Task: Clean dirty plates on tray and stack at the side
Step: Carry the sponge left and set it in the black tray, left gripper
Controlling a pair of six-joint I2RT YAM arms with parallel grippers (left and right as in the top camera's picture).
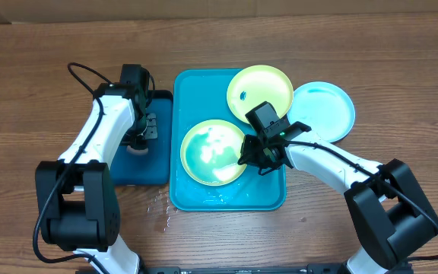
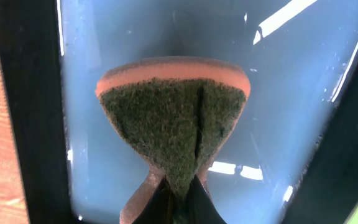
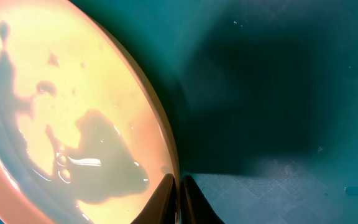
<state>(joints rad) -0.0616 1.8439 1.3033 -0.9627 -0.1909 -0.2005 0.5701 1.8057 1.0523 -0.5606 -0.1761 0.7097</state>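
Right pincer [image 3: 178, 194] clamped the rim of the wet yellow-green round plastic plate [image 3: 73, 124] in the turquoise plastic tray [image 3: 278, 93]; left pincer [image 2: 179, 202] squeezed a green-faced orange sponge [image 2: 173, 124].

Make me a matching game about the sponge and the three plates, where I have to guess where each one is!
Things:
1. sponge
2. light blue plate
3. wet yellow plate
4. yellow plate with a blue smear

Places:
A. gripped at its rim by the right gripper
B. on the table, just right of the big tray
C. resting over the big tray's far right corner
D. pinched by the left gripper above the small dark tray

Pairs: 1-D, 2-B, 3-A, 4-C
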